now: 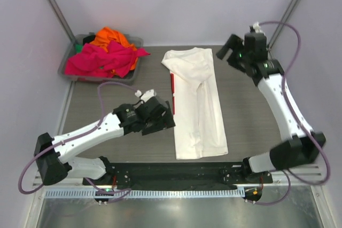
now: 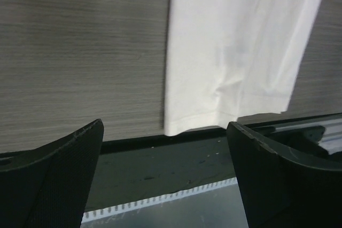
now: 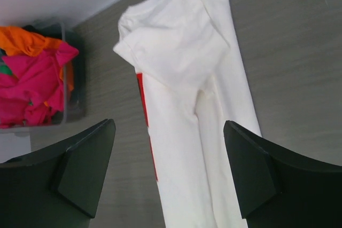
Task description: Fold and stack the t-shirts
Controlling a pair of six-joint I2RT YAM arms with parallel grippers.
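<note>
A cream-white t-shirt (image 1: pixel 196 102) lies folded lengthwise in a long narrow strip in the middle of the table, with a thin red edge of print (image 1: pixel 172 92) showing on its left side. My left gripper (image 1: pixel 166 117) is open and empty just left of the strip's middle. Its wrist view shows the shirt's hem (image 2: pixel 230 52) beyond the open gripper (image 2: pixel 165 185). My right gripper (image 1: pixel 230 54) is open and empty, raised at the back right of the shirt's collar end. Its wrist view looks down on the shirt (image 3: pixel 187 105) between the open gripper's (image 3: pixel 168 174) fingers.
A grey plastic bin (image 1: pixel 71 57) stands at the back left, holding crumpled hot pink (image 1: pixel 104 60) and orange (image 1: pixel 109 37) shirts; it also shows in the right wrist view (image 3: pixel 75 100). A black rail (image 1: pixel 176 172) runs along the table's near edge. Walls close in the back and sides.
</note>
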